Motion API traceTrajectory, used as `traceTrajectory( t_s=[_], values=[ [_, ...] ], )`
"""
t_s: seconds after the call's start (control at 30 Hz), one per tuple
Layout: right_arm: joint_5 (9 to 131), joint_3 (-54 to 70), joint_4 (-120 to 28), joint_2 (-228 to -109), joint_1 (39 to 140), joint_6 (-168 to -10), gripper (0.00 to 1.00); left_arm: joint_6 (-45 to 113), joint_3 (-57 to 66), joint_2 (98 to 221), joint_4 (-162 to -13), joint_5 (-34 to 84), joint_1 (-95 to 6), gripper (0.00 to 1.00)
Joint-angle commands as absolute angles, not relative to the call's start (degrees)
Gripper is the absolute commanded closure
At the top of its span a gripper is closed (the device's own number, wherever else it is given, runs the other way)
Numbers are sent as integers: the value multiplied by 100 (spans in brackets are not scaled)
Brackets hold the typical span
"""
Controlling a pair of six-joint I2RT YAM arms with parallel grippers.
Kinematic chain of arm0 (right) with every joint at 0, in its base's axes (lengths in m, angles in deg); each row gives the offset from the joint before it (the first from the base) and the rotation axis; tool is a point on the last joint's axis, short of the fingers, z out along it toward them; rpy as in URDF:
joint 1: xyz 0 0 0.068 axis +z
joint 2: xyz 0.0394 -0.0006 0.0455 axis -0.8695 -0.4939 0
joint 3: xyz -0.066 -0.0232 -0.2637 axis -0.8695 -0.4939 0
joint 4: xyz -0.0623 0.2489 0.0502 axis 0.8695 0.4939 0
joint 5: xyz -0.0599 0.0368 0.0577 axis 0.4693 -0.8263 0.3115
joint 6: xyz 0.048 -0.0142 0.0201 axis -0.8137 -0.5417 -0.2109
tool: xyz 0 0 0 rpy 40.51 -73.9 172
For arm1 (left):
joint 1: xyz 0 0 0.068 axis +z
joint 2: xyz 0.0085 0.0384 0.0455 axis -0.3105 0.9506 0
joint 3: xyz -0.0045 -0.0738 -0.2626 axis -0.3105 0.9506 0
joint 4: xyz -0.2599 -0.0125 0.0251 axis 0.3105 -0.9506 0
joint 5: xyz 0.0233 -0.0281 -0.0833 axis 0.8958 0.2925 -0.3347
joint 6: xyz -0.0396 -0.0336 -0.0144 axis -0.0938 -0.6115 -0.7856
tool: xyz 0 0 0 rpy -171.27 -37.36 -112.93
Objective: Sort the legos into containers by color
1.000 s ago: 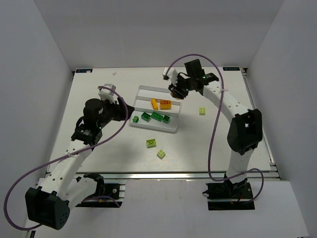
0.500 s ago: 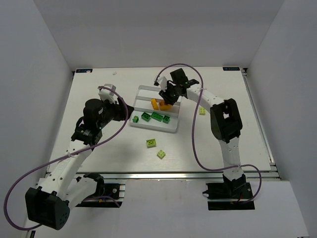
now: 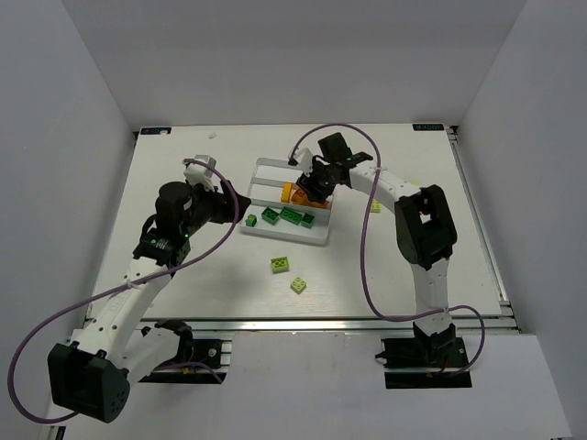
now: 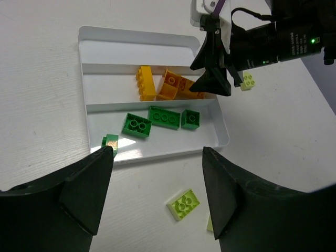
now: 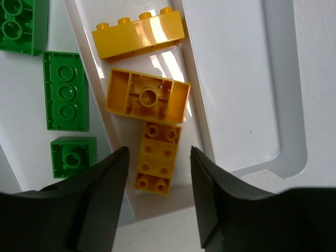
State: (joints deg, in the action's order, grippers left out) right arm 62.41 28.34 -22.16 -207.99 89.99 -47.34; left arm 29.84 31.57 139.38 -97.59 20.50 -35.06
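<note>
The white tray [image 3: 292,236] has three long compartments. In the right wrist view three orange legos lie in the middle one: a long brick [image 5: 139,38], an upturned brick [image 5: 148,98] and a studded brick [image 5: 157,157]. Four dark green legos [image 5: 65,90] lie in the near compartment. The far compartment [image 5: 236,79] holds nothing. My right gripper [image 5: 157,152] is open, its fingers either side of the studded orange brick. My left gripper [image 4: 157,152] is open and empty, by the tray's left end, near a small dark green lego [image 4: 110,142] inside the tray.
Two pale yellow-green legos [image 3: 281,264] [image 3: 299,285] lie on the table in front of the tray. A third [image 4: 245,80] lies right of the tray, behind the right arm. White walls close in the table on three sides.
My right gripper has swung left and down from the tray's far right corner to over the orange legos in the middle compartment. The left arm has not moved.
</note>
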Motion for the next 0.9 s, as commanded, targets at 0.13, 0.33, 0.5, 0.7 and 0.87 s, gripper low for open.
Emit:
traceTrajectory(
  t_s=[0.13,0.33,0.5,0.7,0.87],
  values=[
    [6224,3143,-1962,-20376,8950,-4776,39,3018,3073,14280,-9696,1568,-3470,20],
    [6372,1898,-2856,-18336,8879,-5268,62,3027,3117,14473,-9529,1049,-3470,47],
    [7192,-837,-4590,-16273,8721,-7078,65,2983,2959,14868,-9642,609,-3523,86],
    [4866,-1206,-2973,-15473,8248,-7105,32,2685,2827,15317,-9967,881,-3856,48],
    [4327,-1866,-3464,-14479,7791,-6948,38,2140,2914,15327,-10968,1532,-4128,34]
  ],
)
